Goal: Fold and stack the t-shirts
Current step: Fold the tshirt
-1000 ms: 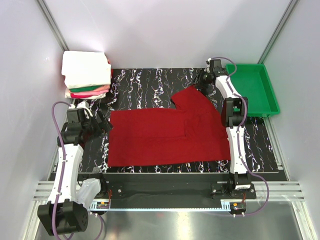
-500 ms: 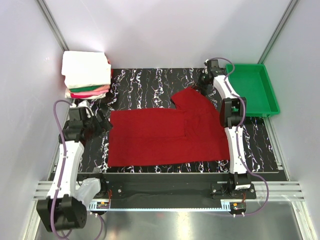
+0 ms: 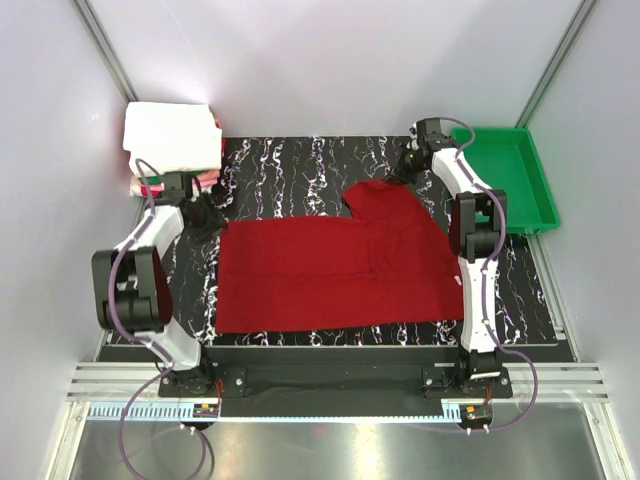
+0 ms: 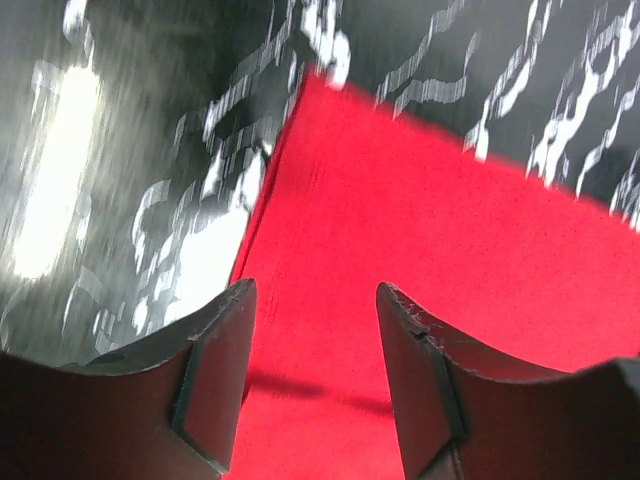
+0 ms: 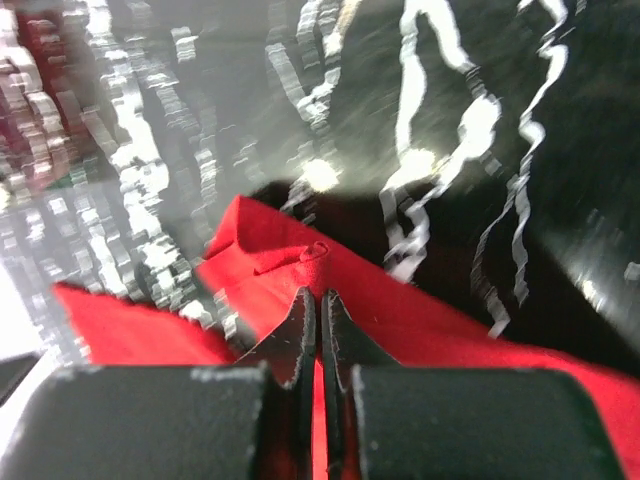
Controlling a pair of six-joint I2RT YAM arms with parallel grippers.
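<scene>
The deep red t-shirt (image 3: 330,270) lies spread flat on the black marbled mat (image 3: 300,165), with one sleeve pointing to the far right. My left gripper (image 3: 210,220) is open and empty, hovering just above the shirt's far left corner (image 4: 430,230); its jaws (image 4: 315,290) stand about half open and are closing. My right gripper (image 3: 408,163) is at the tip of the far sleeve. In the right wrist view its jaws (image 5: 320,295) are pressed together on the bunched red cloth (image 5: 420,320). A stack of folded shirts (image 3: 170,140), white on top with green and pink below, sits at the back left.
A green plastic tray (image 3: 505,175) stands at the back right, beside the right arm. White walls and metal frame posts close in the back and sides. The left arm's elbow stands over the mat's left edge.
My left arm has swung from the mat's left edge back and inward, and its gripper now sits over the shirt's far left corner. The right gripper has shifted only slightly at the sleeve.
</scene>
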